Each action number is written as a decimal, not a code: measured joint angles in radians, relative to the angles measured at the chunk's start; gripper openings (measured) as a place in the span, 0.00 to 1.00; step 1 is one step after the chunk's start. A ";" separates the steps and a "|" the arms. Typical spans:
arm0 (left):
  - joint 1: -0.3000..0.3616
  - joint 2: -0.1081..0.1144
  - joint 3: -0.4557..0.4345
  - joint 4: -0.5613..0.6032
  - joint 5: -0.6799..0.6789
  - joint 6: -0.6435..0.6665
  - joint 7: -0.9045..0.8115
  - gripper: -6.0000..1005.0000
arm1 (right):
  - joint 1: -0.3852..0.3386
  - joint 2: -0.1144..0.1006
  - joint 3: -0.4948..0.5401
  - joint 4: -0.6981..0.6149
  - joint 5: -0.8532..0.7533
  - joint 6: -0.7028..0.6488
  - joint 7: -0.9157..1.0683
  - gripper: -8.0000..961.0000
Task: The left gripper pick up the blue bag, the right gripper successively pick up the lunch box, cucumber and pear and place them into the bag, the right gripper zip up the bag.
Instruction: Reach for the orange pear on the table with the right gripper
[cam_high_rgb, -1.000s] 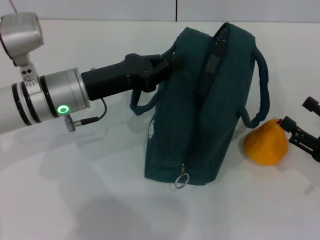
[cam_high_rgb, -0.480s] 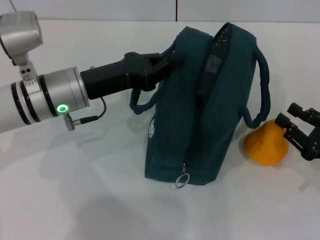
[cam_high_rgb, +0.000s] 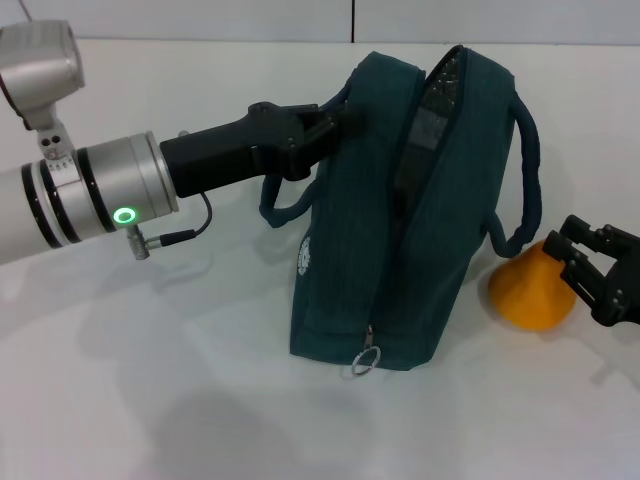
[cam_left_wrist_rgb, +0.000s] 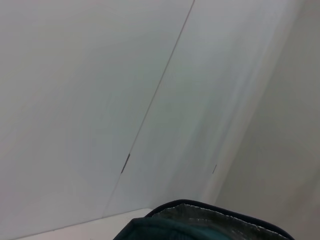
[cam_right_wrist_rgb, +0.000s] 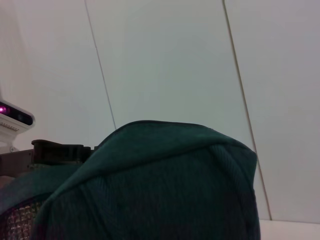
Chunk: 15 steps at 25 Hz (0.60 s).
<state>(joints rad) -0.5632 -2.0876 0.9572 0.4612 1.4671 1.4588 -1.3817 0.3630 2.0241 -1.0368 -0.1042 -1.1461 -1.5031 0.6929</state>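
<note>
1. The blue bag stands upright in the middle of the white table. Its top points to 12 o'clock. The zipper runs down the side that faces us.
2. The zipper is open at the top, and a dark gap shows there. The metal pull hangs at the bottom of the bag, at 6 o'clock.
3. The left gripper comes in from 9 o'clock on its silver arm. A green ring light glows on that arm.
4. This gripper is clamped on the top left edge of the bag, up by one loop handle. The handle droops below the gripper.
5. The pear sits on the table at about 4 o'clock from the bag, just beside its bottom right corner. It is orange-yellow.
6. The right gripper comes in from 3 o'clock. Its black fingers are closing and sit right against the right side of the pear.
7. It probably touches the pear, but the head view is too tight there to be sure.
8. The left wrist view shows the bag's rim and its silver lining under a plain white wall.
9. The right wrist view shows the bag's blue cloth close up.
</note>
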 joint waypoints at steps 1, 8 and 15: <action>0.000 0.000 0.000 0.000 0.000 0.000 0.000 0.05 | 0.000 0.001 0.000 0.000 0.000 0.000 0.000 0.28; -0.001 0.000 0.000 -0.001 -0.001 0.000 0.001 0.05 | 0.002 0.003 0.000 0.000 0.001 -0.001 0.002 0.20; -0.001 -0.001 0.000 -0.003 -0.001 0.000 0.001 0.05 | 0.001 0.002 0.003 0.000 0.007 0.006 -0.005 0.10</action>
<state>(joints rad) -0.5645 -2.0885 0.9572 0.4578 1.4663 1.4587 -1.3806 0.3645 2.0264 -1.0336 -0.1044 -1.1386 -1.4967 0.6874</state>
